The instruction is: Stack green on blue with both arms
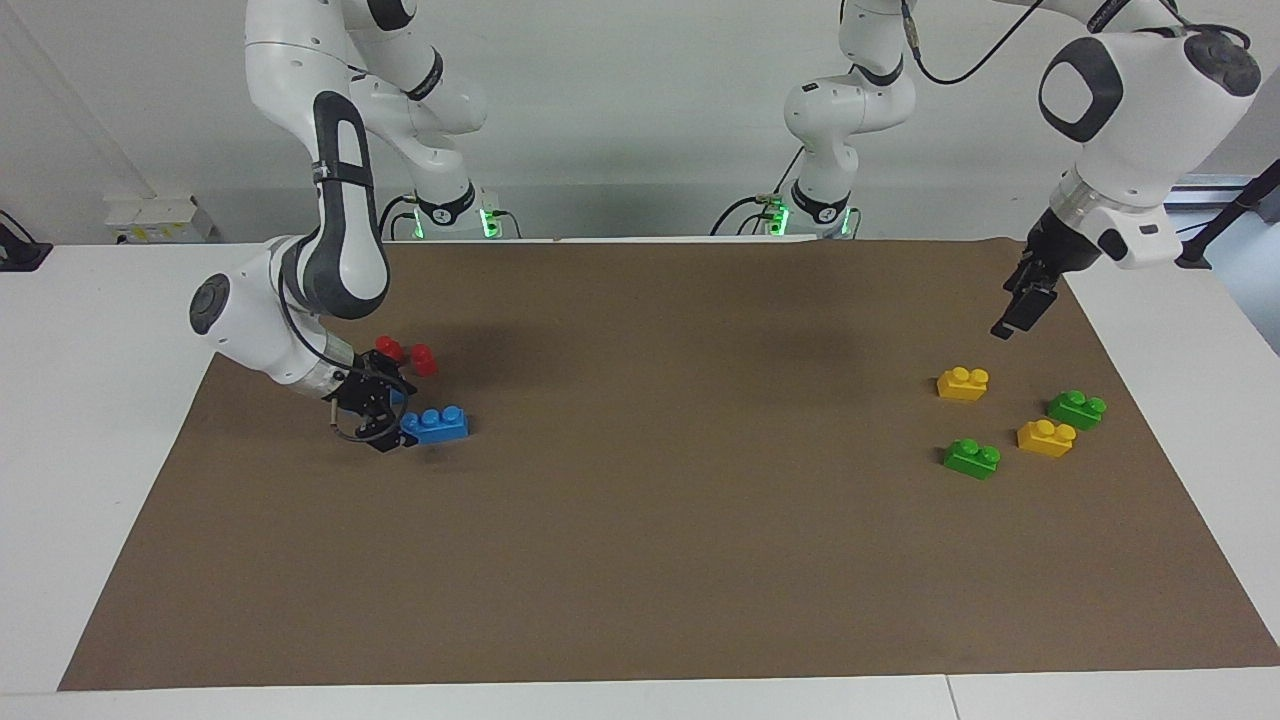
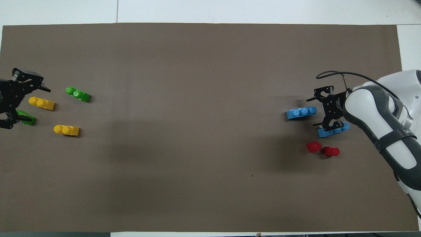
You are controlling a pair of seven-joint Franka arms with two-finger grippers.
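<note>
Two blue bricks lie toward the right arm's end. One blue brick has my right gripper low at its end, open, with a finger on each side of it. The other blue brick is partly covered by that gripper. Two green bricks lie toward the left arm's end: one green brick in full view, the other green brick partly under my left gripper. That gripper hangs open and empty in the air over the bricks there.
Two yellow bricks lie among the green ones. Two small red pieces sit just nearer to the robots than the blue bricks. The brown mat covers the table.
</note>
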